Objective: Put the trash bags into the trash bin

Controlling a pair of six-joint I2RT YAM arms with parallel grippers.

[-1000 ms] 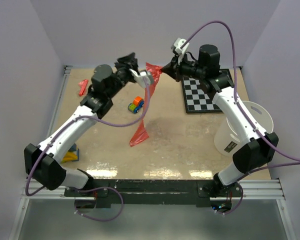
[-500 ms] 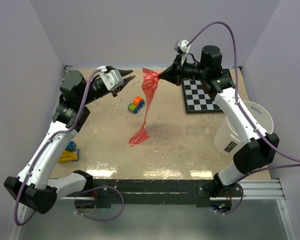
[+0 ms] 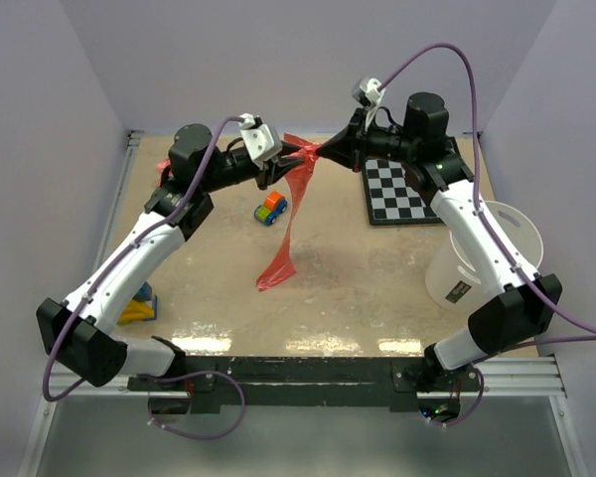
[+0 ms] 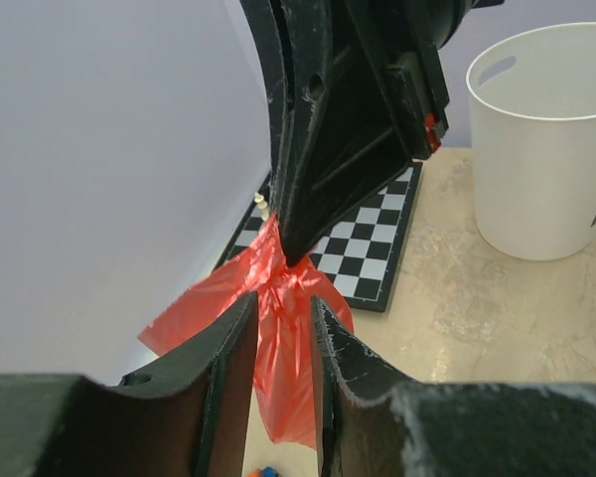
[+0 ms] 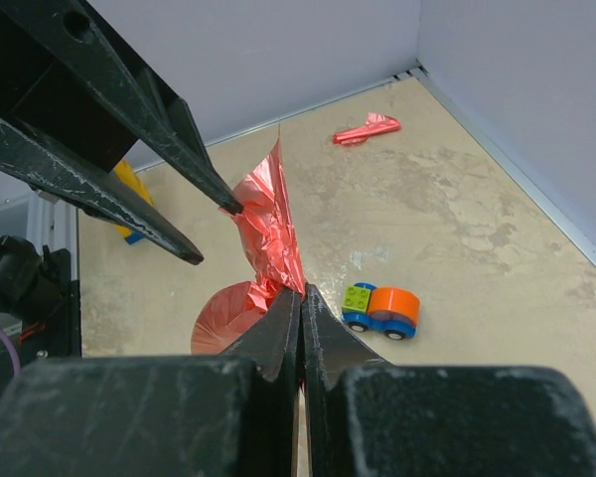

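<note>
Hanging well to the left of the white round plastic bucket, the thin translucent red-pink film bag droops from its bunched top until its lower end reaches the beige tabletop. The right gripper has its fingers pressed together on that bunched top and holds the film up. The left gripper faces it from the side away from the bucket, with its fingers a narrow gap apart and its tips right at the film but not closed on it. The bucket stands upright, apart from the bag. A black-and-white checkerboard lies just beyond the bucket. A small multicoloured toy car sits past the bag.
</note>
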